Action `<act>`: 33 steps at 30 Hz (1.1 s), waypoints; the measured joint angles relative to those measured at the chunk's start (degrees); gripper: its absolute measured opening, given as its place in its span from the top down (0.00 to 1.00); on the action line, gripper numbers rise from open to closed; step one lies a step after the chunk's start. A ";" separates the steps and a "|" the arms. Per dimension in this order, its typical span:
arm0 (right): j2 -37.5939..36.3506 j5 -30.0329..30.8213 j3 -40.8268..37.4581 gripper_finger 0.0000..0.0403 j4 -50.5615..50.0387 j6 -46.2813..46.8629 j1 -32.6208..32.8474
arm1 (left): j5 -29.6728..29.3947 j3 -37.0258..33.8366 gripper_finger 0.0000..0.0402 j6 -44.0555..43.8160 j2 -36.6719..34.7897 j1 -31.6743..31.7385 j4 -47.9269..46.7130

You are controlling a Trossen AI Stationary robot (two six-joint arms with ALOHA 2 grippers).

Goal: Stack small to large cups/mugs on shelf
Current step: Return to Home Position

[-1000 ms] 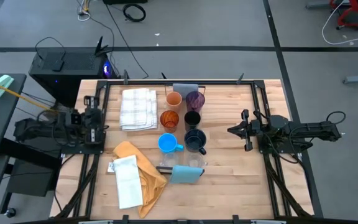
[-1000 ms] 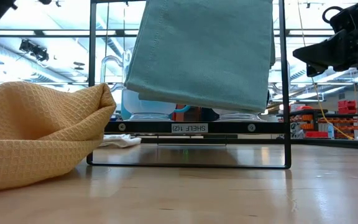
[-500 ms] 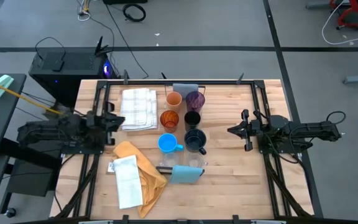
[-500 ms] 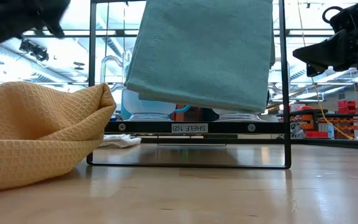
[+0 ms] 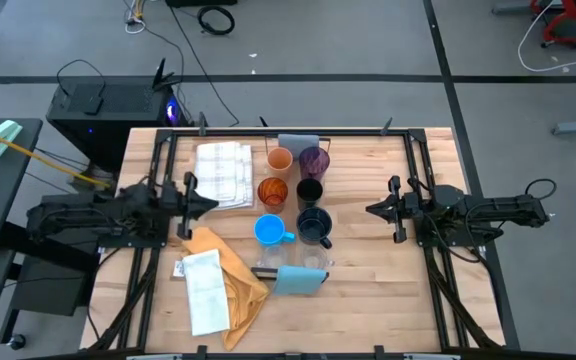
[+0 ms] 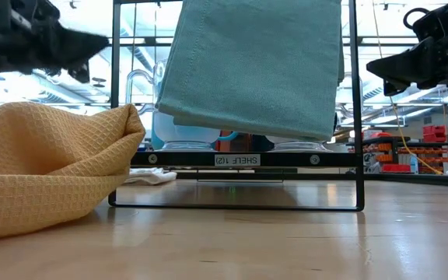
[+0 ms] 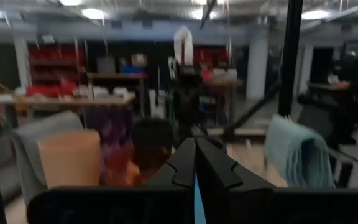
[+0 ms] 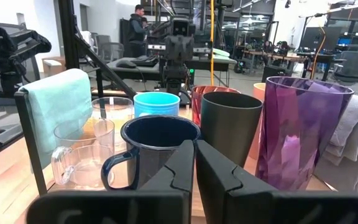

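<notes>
The cups stand in two rows at the table's middle: orange cup [image 5: 280,159], purple cup [image 5: 314,160], amber cup [image 5: 272,190], black cup [image 5: 309,190], bright blue mug [image 5: 268,230], navy mug [image 5: 314,226] and clear glass [image 5: 313,264]. They stand between the ends of a black-framed shelf [image 6: 236,159], which has a teal cloth [image 5: 298,281] draped on its near end and a grey cloth [image 5: 298,141] on its far end. My left gripper [image 5: 198,198] is shut and empty, left of the cups. My right gripper [image 5: 372,209] is shut and empty, right of the navy mug [image 8: 157,149].
A white towel [image 5: 221,173] lies at the far left. A yellow cloth [image 5: 226,272] and a white folded sheet [image 5: 205,290] lie near left, just under my left gripper. A person [image 8: 138,18] stands in the room beyond. Bare wood lies at the table's right.
My left gripper has gone from the table's left edge toward the right, toward the cups, and now reaches over the edge of the yellow cloth. It has come down.
</notes>
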 joint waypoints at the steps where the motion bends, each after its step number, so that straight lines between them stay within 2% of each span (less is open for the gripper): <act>1: 0.01 0.01 0.00 0.94 0.01 0.00 0.00 | 0.21 0.00 0.95 -0.39 0.01 0.00 -1.36; 6: -0.01 -0.01 0.00 0.94 0.01 0.00 -0.01 | 0.22 0.00 0.98 -0.53 0.02 0.02 -7.76; 13: 0.01 0.00 0.00 0.94 0.00 0.00 -0.01 | 0.21 0.00 0.95 0.81 -0.01 0.02 -7.96; 19: 0.00 0.01 0.00 0.94 0.01 0.00 -0.01 | 0.14 -0.02 0.99 -0.23 -0.02 0.02 -7.80; 22: 0.00 0.00 0.00 0.94 0.01 0.00 0.00 | 0.63 -0.02 0.97 -1.95 0.02 0.02 -2.96; 25: 0.01 0.01 0.00 0.94 0.00 0.00 -0.01 | 1.50 -0.02 0.95 0.02 -0.08 0.01 2.21; 33: 0.00 0.00 0.00 0.94 0.00 0.00 0.00 | 1.06 -0.04 0.98 2.68 -0.71 0.14 2.91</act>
